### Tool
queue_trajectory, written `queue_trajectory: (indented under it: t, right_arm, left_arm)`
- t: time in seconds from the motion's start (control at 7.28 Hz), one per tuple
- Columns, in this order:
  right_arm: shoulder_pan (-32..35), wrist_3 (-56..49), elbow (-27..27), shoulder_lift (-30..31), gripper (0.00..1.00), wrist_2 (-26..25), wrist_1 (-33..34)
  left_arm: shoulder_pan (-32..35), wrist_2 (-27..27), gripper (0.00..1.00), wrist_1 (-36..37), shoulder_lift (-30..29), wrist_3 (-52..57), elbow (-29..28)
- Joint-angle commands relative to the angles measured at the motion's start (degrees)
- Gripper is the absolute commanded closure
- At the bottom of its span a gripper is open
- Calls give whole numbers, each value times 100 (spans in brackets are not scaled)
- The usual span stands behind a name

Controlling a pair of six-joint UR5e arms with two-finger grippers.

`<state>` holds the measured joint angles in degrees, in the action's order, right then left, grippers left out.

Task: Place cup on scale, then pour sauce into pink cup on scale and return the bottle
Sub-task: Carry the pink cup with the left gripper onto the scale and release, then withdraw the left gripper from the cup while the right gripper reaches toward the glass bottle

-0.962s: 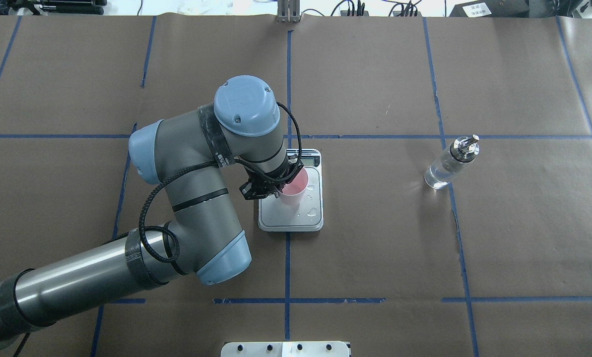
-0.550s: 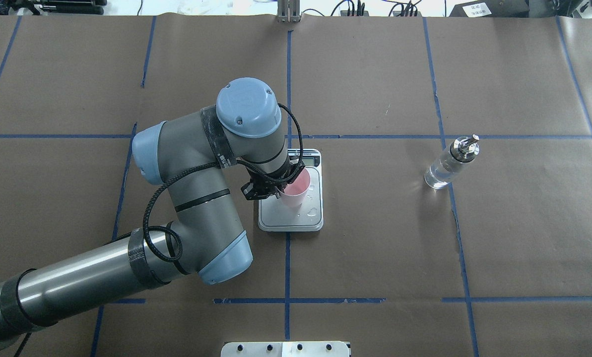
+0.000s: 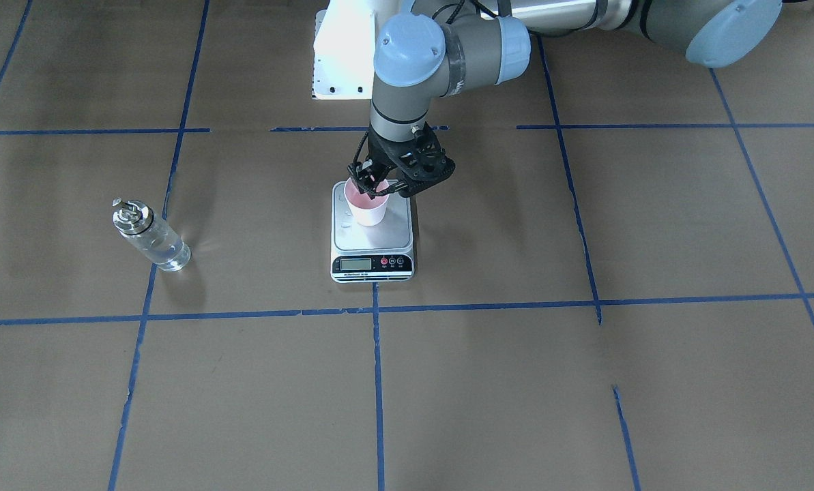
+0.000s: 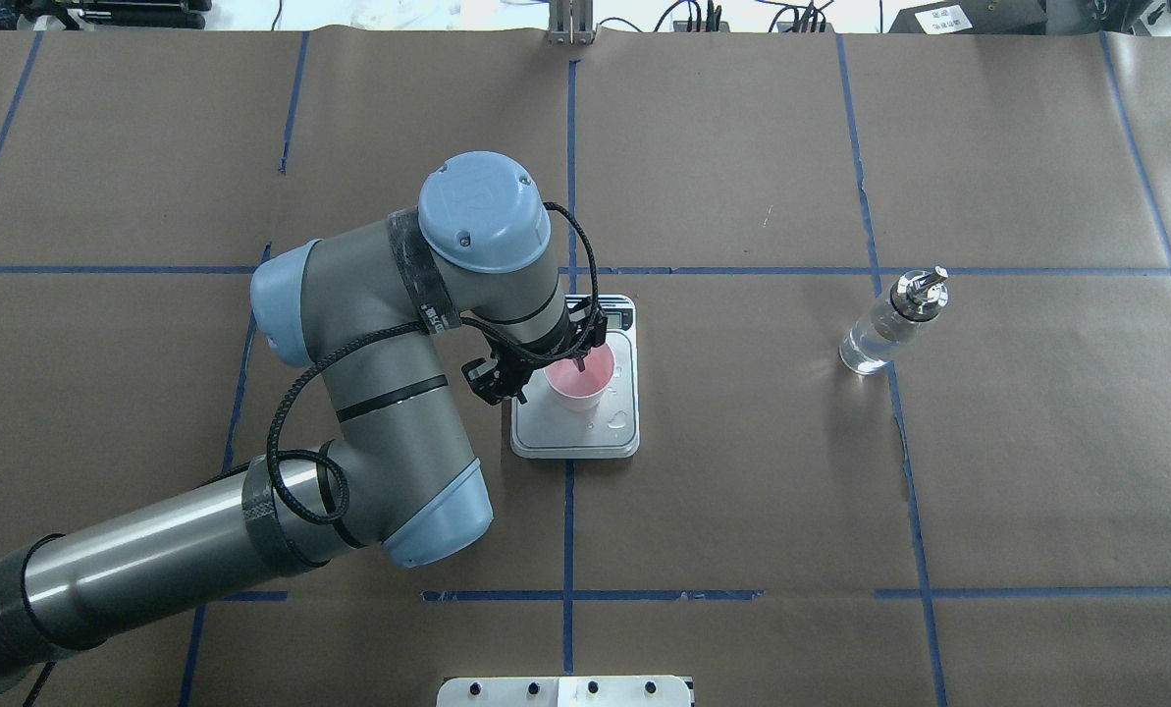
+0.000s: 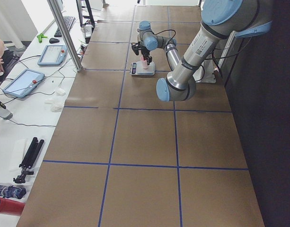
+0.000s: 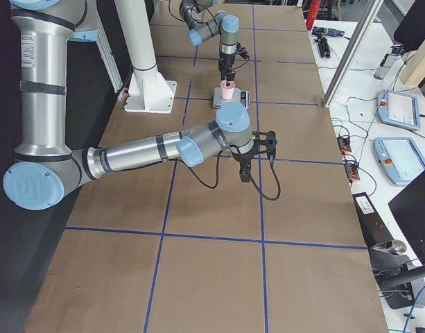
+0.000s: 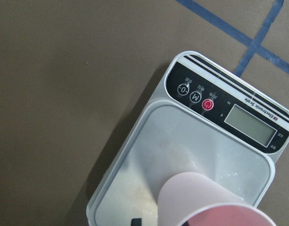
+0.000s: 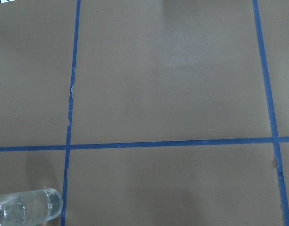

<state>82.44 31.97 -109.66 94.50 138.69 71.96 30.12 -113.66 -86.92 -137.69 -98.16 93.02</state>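
The pink cup (image 4: 577, 381) stands upright on the scale (image 4: 605, 437), on the silver platform. It also shows in the front view (image 3: 367, 206) and the left wrist view (image 7: 210, 202). My left gripper (image 4: 552, 375) is low over the cup and open. One finger reaches inside the rim; the other is outside, apart from the wall. The bottle (image 4: 879, 334) with the clear sauce stands far right, untouched, and shows in the front view (image 3: 151, 240). My right gripper (image 6: 256, 158) shows only in the exterior right view; it is open.
Water drops (image 4: 619, 420) lie on the scale's platform beside the cup. The robot's white base plate (image 4: 565, 690) is at the near table edge. Brown paper with blue tape lines covers the table. The bottle's base shows in the right wrist view (image 8: 26, 207).
The cup was leaning in the left gripper's pinch; now it stands upright on the scale. The left gripper has opened.
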Motion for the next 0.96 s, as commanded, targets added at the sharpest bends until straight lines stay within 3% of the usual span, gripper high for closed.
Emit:
queue_trajectory:
  t: [0.0, 0.14, 0.41, 0.55, 0.82]
  right_arm:
    - [-130, 168, -334, 34, 0, -9, 11]
    - [-210, 248, -676, 77, 0, 0, 263]
    - [-744, 449, -2096, 52, 0, -53, 1771]
    - [-1260, 1269, -2529, 25, 0, -305, 1795]
    - [-2857, 2869, -3129, 8, 0, -2005, 1769]
  left_arm:
    - [37, -15, 0, 454, 364, 524, 844]
    - [107, -24, 0, 709, 688, 709, 1536]
    - [309, -33, 0, 887, 1129, 999, 2244]
    - [432, -42, 0, 896, 1305, 1209, 2473]
    - [809, -51, 0, 1193, 1735, 1989, 3087]
